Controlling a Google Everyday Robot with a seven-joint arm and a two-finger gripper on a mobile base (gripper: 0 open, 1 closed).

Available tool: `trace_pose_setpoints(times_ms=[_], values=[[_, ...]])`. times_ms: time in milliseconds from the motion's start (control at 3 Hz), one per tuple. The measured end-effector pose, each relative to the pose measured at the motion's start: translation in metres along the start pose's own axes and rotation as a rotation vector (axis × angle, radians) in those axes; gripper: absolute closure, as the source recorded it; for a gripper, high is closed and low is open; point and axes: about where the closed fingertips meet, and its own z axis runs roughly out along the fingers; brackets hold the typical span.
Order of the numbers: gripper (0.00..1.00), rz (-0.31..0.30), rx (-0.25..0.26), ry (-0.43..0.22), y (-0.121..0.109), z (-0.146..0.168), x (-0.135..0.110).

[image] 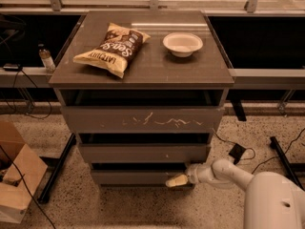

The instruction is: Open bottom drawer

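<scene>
The bottom drawer is the narrow plain grey-brown front at the foot of the cabinet, below the scratched tall front and the mid-sized front. It sits about flush with the fronts above. My gripper reaches in from the right on a white arm. Its cream tip lies against the right part of the bottom drawer's front, low near the floor.
A chip bag and a white bowl lie on the cabinet top. A cardboard box stands on the floor at left. Cables and a black adapter lie on the floor at right. A small bottle stands on the left ledge.
</scene>
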Motion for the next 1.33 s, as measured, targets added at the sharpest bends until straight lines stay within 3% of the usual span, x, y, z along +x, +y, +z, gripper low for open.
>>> trace_pose_setpoints(times_ms=[333, 667, 1000, 1333], values=[[0.00, 0.031, -0.003, 0.012, -0.017, 0.016, 0.010], [0.18, 0.055, 0.007, 0.047, -0.023, 0.018, 0.023], [0.41, 0.055, 0.008, 0.048, -0.022, 0.016, 0.021], [0.65, 0.056, 0.060, 0.137, -0.024, -0.008, 0.038]])
